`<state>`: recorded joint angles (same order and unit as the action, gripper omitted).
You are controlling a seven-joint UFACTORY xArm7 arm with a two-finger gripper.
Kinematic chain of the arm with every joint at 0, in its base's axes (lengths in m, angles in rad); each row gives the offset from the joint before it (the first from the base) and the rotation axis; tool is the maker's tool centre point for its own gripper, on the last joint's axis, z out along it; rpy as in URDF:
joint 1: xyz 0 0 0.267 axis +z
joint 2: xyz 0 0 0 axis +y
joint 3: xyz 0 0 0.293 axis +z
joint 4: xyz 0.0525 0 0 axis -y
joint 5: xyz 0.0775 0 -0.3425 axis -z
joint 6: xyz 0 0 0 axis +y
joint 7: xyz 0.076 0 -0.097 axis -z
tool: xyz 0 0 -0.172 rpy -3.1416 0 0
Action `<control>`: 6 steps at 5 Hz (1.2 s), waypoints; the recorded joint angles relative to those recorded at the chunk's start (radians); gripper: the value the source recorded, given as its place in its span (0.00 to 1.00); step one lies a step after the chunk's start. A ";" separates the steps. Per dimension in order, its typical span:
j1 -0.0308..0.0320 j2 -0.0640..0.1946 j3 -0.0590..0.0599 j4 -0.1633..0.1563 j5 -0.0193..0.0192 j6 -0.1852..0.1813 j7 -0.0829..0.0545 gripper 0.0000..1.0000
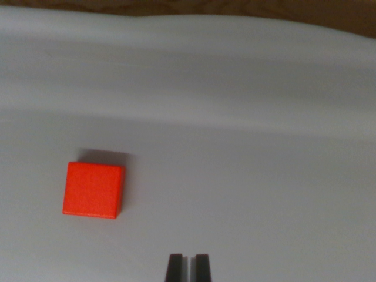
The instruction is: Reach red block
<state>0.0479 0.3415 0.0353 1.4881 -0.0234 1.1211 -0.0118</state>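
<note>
Smooth pale grey tabletop (247, 176) fills the wrist view, with a brown strip along its far edge. At the bottom edge the jaws (188, 267) show as two dark tips with a gap between them, open and empty. A matte, square red block (94, 190) lies flat, well apart, up and toward the wrist view's left of them.

One red block (94, 190), square-topped, flat on one pale grey sheet (247, 176). One gripper (188, 265) at the bottom edge, two dark fingertips (174, 267) in view with a gap between. One strip of brown surface (194, 7) along the top edge. One soft shadow behind the block. No second block counted.
</note>
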 joint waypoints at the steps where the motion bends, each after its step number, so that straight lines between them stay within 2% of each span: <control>1: 0.0000 0.000 0.000 0.000 0.0000 0.000 0.000 0.00; 2: 0.0074 0.034 0.008 -0.012 0.0016 -0.047 -0.004 0.00; 3: 0.0074 0.034 0.008 -0.012 0.0016 -0.047 -0.004 0.00; 4: 0.0145 0.066 0.016 -0.023 0.0031 -0.093 -0.008 0.00; 5: 0.0145 0.066 0.016 -0.023 0.0031 -0.093 -0.008 0.00; 6: 0.0215 0.098 0.023 -0.034 0.0045 -0.137 -0.011 0.00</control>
<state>0.0694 0.4394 0.0582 1.4537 -0.0188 0.9846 -0.0230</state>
